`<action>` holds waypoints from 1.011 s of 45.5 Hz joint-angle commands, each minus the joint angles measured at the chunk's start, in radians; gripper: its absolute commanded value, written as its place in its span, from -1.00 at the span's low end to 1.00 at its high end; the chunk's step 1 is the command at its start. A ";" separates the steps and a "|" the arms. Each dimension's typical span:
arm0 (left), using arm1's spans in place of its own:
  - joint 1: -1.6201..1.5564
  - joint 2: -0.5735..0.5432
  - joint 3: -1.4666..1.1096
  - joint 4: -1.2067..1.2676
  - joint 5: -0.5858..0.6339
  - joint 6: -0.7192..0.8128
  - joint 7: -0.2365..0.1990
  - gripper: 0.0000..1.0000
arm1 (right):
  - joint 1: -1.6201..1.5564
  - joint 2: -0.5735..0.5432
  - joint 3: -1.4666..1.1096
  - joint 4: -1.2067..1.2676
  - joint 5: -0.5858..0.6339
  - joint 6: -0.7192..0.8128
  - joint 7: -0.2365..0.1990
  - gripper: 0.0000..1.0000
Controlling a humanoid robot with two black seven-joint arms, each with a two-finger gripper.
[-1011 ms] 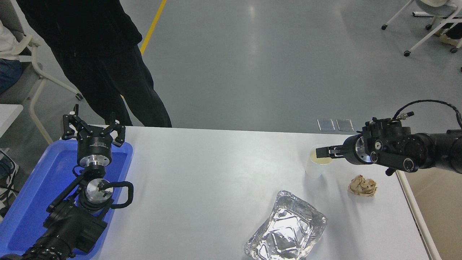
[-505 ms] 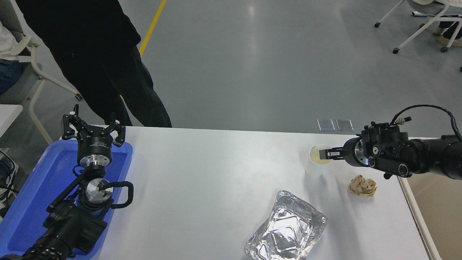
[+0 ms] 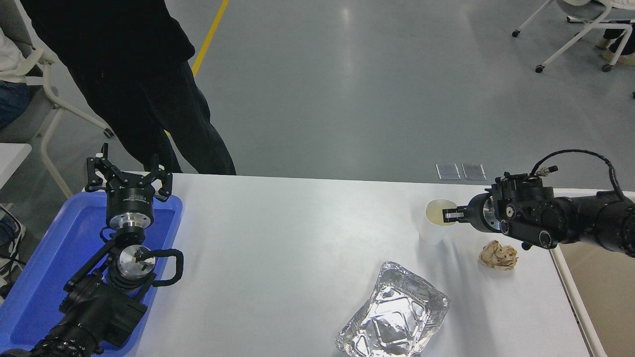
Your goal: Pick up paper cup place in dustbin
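The paper cup (image 3: pixel 433 225) stands upright on the white table (image 3: pixel 297 238) near its far right, its pale yellowish inside showing. My right gripper (image 3: pixel 448 215) reaches in from the right edge and its tip sits at the cup's right rim, just over the opening. From this angle the tip looks like one narrow bar, so the grip is unclear. The cream-beige dustbin (image 3: pixel 603 292) shows partly beyond the table's right edge, below my right arm. My left gripper (image 3: pixel 128 174) is parked open over the blue tray at the lower left.
A crumpled brownish paper ball (image 3: pixel 498 255) lies just right of the cup. A crinkled foil tray (image 3: pixel 394 317) sits at the front. A blue plastic tray (image 3: pixel 54 263) is at the left. A person in black (image 3: pixel 134 74) stands at the far left side.
My right arm has dropped a little and its tip has drawn back from over the cup's middle to its right rim. The cup has not moved. The left arm is still.
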 commanded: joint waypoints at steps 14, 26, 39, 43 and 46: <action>0.000 0.000 0.000 0.001 -0.001 0.000 -0.001 0.98 | 0.032 -0.019 0.022 0.047 0.004 0.004 0.003 -1.00; 0.000 0.000 0.000 -0.001 -0.001 0.000 -0.001 0.98 | 0.309 -0.202 -0.016 0.278 0.019 0.073 -0.002 -1.00; 0.000 0.000 0.000 0.001 0.001 0.000 0.000 0.98 | 0.633 -0.356 -0.091 0.485 0.018 0.173 -0.002 -1.00; 0.002 0.000 0.000 -0.001 0.001 0.000 -0.001 0.98 | 0.713 -0.418 -0.094 0.530 0.018 0.222 -0.003 -1.00; 0.000 0.000 0.000 -0.001 0.001 0.000 0.000 0.98 | 0.760 -0.455 -0.094 0.544 0.016 0.270 -0.005 -1.00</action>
